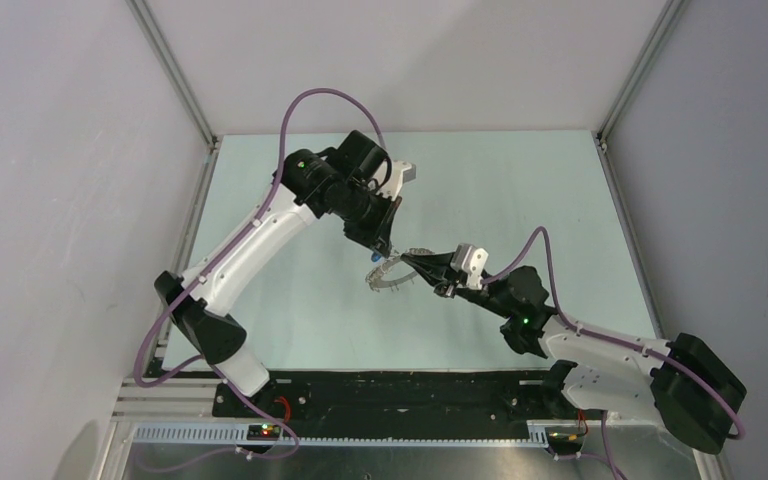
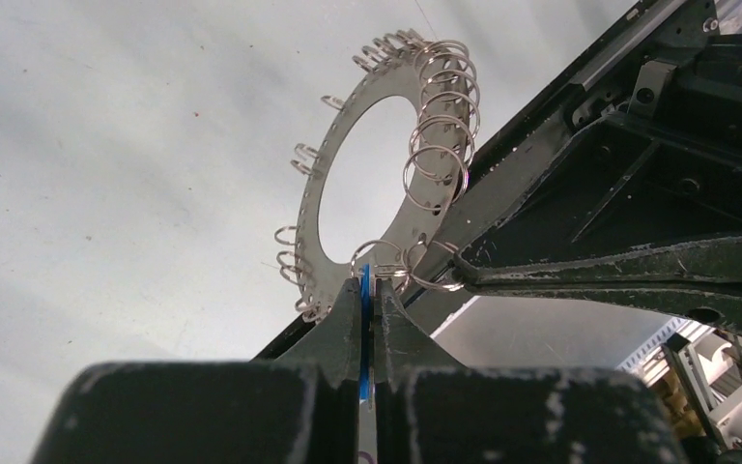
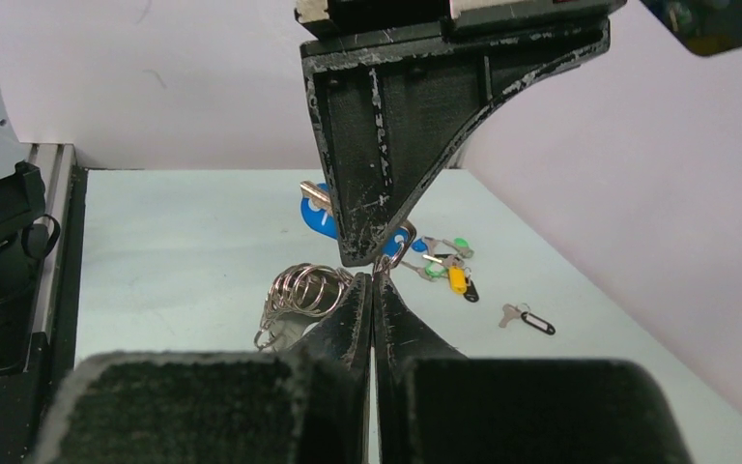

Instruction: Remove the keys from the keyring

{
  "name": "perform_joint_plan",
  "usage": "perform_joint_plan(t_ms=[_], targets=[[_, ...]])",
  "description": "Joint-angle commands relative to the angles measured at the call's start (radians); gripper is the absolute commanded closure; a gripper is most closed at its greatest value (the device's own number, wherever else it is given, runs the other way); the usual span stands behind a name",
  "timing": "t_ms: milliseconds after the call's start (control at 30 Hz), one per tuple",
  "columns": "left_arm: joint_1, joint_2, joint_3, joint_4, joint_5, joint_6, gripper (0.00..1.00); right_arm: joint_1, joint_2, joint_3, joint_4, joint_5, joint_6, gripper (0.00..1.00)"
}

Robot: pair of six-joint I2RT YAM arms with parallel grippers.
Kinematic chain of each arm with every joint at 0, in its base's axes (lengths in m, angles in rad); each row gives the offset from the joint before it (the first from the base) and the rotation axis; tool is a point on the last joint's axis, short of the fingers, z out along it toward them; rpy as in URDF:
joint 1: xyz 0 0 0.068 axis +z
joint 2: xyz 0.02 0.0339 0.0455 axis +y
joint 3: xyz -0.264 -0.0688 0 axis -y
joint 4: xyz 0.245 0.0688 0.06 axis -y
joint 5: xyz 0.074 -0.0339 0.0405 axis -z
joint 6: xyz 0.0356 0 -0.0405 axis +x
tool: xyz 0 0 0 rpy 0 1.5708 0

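Keyring (image 2: 331, 271) is a flat grey metal hoop held up in the air above the middle of the bench (image 1: 290, 200), standing on edge, not touching the surface. Empty loops fringe its rim; in the left wrist view they read as small wire split loops threaded through rim holes, no key blades clear. Left gripper (image 2: 369, 290) comes from above, fingers clamped together on a blue-tagged key linked to the hoop, something blue sandwiched between them. Right gripper (image 2: 462, 275) reaches in from the side, fingers pressed together, tip pinching one loop right beside the left grip. Step in hand, judged: work the blue-tagged key off that one loop. To do it well: keep the left clamp firm so the key can't swing, hold the right pinch low on the wire, then turn the loop along its own coil so the split end walks out of the key's hole, not a straight yank. Pulling hard risks twisting the key out of the left grip or snagging neighbour loops. Further out, loose tagged keys (image 3: 444, 261) and a small black-looped key (image 3: 527, 319) lie on the bench, well apart from the hoop.
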Motion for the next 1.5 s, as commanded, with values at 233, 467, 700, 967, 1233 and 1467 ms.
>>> perform_joint_plan(t_ms=[233, 467, 700, 967, 1233, 1467], targets=[[0.023, 0.011, -0.038, 0.018, 0.032, 0.041, 1.0, 0.005, 0.039, 0.001, 0.257, -0.086, -0.105, 1.0], [0.014, 0.023, -0.052, 0.021, 0.081, 0.053, 1.0, 0.005, 0.059, 0.012, 0.275, -0.121, -0.191, 1.0], [0.009, 0.022, -0.045, 0.034, 0.133, 0.062, 1.0, 0.006, 0.077, 0.009, 0.291, -0.161, -0.198, 1.0], [0.019, -0.016, -0.005, 0.036, 0.044, 0.048, 1.0, 0.005, -0.02, -0.03, 0.118, -0.051, -0.097, 0.87], [0.018, -0.028, 0.008, 0.038, 0.039, 0.041, 1.0, 0.004, -0.006, -0.086, 0.111, -0.105, 0.023, 0.8], [0.018, -0.029, 0.02, 0.041, 0.05, 0.035, 1.0, 0.003, 0.099, -0.091, 0.166, -0.098, 0.048, 0.78]])
